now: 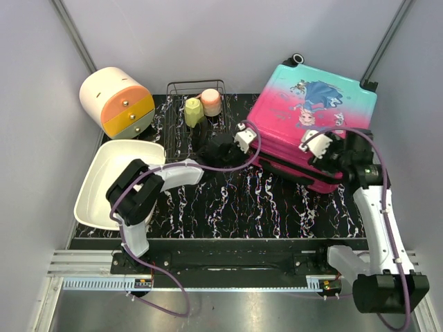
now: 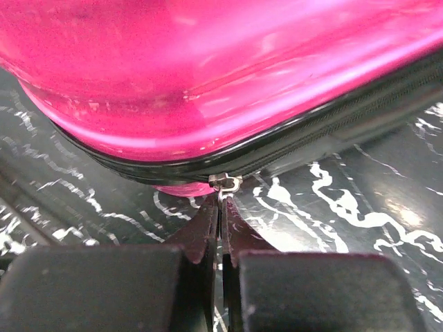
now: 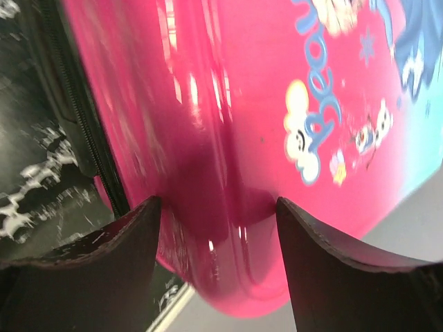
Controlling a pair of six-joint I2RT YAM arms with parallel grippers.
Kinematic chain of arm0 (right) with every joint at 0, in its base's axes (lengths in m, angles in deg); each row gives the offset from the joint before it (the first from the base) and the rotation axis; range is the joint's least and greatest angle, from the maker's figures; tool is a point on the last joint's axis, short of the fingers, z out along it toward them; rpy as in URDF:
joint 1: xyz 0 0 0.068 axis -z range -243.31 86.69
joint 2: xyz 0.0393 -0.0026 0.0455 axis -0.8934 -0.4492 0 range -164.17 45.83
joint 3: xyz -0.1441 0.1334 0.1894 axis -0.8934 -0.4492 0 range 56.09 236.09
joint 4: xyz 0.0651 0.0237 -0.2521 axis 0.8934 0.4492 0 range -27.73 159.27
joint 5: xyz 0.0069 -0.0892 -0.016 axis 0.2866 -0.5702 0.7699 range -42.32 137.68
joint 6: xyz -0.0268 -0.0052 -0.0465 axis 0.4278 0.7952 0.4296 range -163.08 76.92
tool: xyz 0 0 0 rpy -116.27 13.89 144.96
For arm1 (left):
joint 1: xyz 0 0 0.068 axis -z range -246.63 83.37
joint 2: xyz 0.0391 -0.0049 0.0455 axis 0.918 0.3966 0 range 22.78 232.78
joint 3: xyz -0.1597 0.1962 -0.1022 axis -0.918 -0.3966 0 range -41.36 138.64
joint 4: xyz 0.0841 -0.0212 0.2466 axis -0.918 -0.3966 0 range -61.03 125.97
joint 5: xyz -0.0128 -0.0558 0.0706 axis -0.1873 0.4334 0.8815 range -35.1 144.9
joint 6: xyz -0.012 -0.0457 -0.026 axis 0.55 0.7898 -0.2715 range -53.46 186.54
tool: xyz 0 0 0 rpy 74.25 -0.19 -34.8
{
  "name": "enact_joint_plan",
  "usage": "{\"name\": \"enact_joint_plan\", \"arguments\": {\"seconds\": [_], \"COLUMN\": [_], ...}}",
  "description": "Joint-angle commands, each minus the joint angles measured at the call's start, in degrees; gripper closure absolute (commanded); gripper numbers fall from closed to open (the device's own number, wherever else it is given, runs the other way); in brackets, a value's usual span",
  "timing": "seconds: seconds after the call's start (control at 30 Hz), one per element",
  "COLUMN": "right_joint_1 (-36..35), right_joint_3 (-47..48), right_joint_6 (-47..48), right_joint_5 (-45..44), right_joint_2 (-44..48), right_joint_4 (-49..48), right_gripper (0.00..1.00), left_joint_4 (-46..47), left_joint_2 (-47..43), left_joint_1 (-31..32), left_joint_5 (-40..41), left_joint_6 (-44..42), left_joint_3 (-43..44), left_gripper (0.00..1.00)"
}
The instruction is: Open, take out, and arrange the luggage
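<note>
Luggage [image 1: 311, 124]: lay upper right in top view; lid lettering "Beau…" cut off | your left gripper [image 2: 221, 207]: pinched shut on zipper pull [image 2: 225, 183] | your right gripper [image 3: 218, 225]: jaws apart, straddled pink corner (contact unclear)

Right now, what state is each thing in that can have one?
luggage: lid closed, lying flat
left gripper: shut on zipper pull
right gripper: jaws apart, astride the luggage's corner
drawer box: all drawers shut

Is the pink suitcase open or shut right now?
Shut. The luggage lies flat, lid down, no gap along its black zipper; the left gripper pinches the zipper pull.
</note>
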Motion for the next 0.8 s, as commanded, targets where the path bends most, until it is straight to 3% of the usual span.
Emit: {"name": "enact_joint_plan", "arguments": {"seconds": [0.0,0.07,0.13,0.27,0.33,0.53,0.6,0.77], "right_joint_1": [12.2,15.9,15.9,15.8,15.3,3.7,-3.4,-10.5], "right_joint_3": [2.1,6.1,9.5,15.5,15.0,6.2,2.6,-6.8], "right_joint_6": [6.0,6.1,6.4,6.3,4.3,-5.8,-8.7,-14.9], "right_joint_5": [-6.3,1.4,6.9,28.9,33.5,29.7,24.5,11.3], "right_joint_2": [-3.3,-3.2,-2.7,0.2,0.8,3.3,2.7,-0.2], "right_joint_4": [6.3,10.7,16.1,32.5,34.7,24.9,18.8,0.6], "right_gripper": [0.3,0.27,0.23,0.2,0.21,0.27,0.29,0.37], "left_joint_4": [0.0,0.5,-0.6,0.3,0.7,2.4,2.9,2.9], "left_joint_2": [-4.9,-3.8,-2.7,-0.7,-0.1,0.4,0.3,0.3], "left_joint_1": [2.3,4.1,4.9,5.8,6.0,7.3,7.7,7.7], "left_joint_5": [-2.9,-3.4,-3.4,-3.9,-4.1,-4.8,-5.1,-4.4], "left_joint_6": [-4.3,-1.9,1.1,3.4,3.4,5.7,6.3,8.3], "left_joint_3": [2.9,3.9,6.5,8.8,10.0,10.0,9.4,9.0], "left_gripper": [1.0,1.0,1.0,1.0,1.0,1.0,1.0,1.0]}}
